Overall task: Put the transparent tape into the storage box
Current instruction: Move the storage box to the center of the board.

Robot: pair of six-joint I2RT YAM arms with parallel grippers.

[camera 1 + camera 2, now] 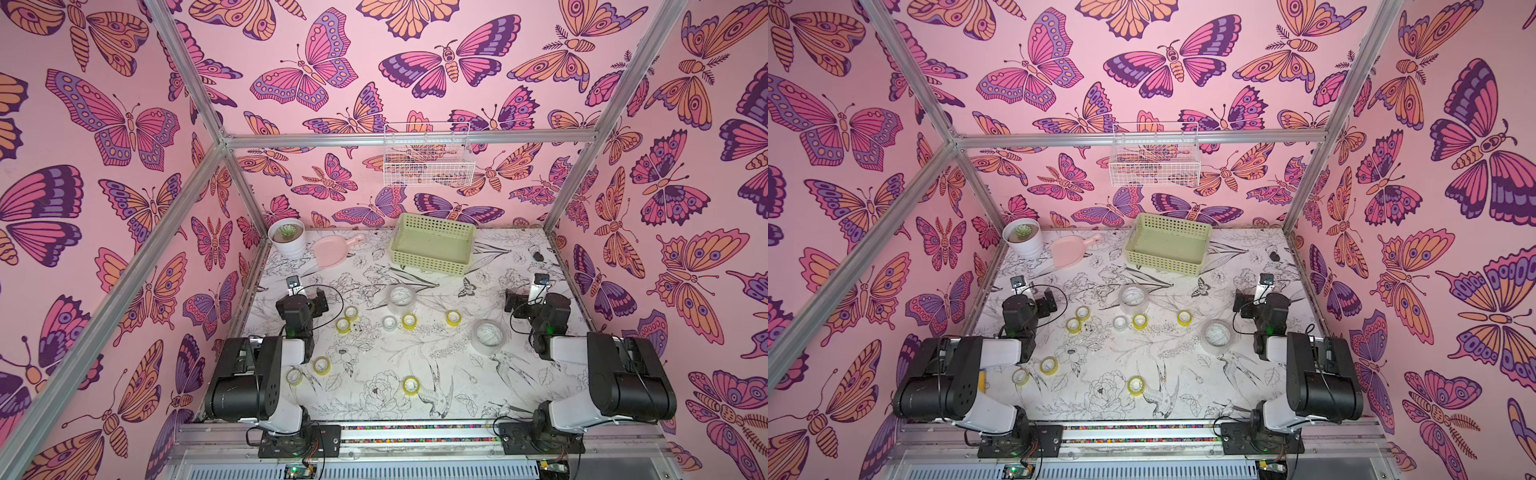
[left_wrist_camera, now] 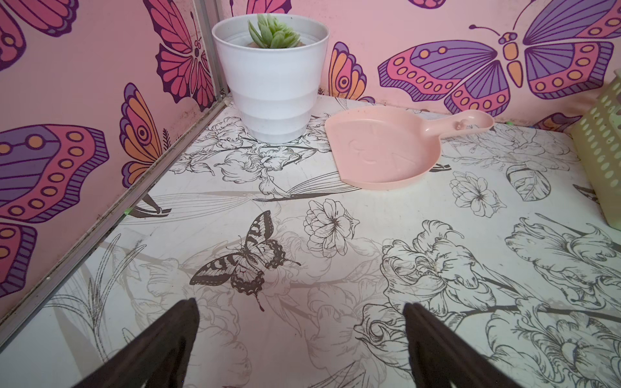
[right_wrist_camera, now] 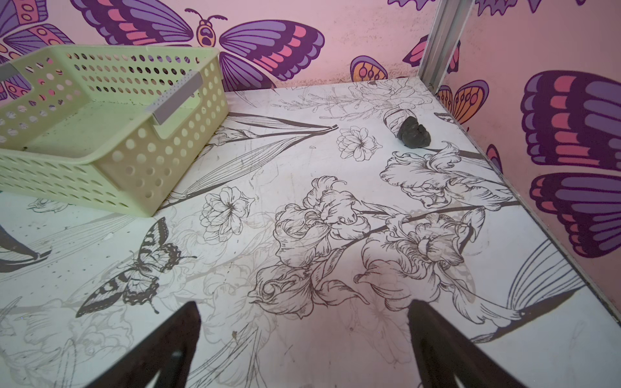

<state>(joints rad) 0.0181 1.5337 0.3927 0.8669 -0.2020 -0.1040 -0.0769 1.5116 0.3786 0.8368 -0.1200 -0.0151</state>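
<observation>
Two large rolls of transparent tape lie on the flower-print table, one mid-table (image 1: 401, 298) (image 1: 1133, 298) and one nearer the right arm (image 1: 487, 336) (image 1: 1217, 335). A small clear roll (image 1: 389, 323) sits just in front of the mid-table one. The storage box (image 1: 432, 245) (image 1: 1169, 245) (image 3: 100, 117), pale yellow-green and perforated, stands empty at the back. My left gripper (image 2: 300, 304) hovers open over bare table at the left side. My right gripper (image 3: 304, 303) is open over bare table at the right. Neither holds anything, and no tape shows in the wrist views.
Several small yellow tape rolls (image 1: 351, 312) are scattered across the table. A white pot with a succulent (image 1: 286, 239) and a pink dustpan (image 1: 332, 249) stand at the back left. A black lump (image 3: 413, 132) lies at the back right. A white wire basket (image 1: 428, 160) hangs on the back wall.
</observation>
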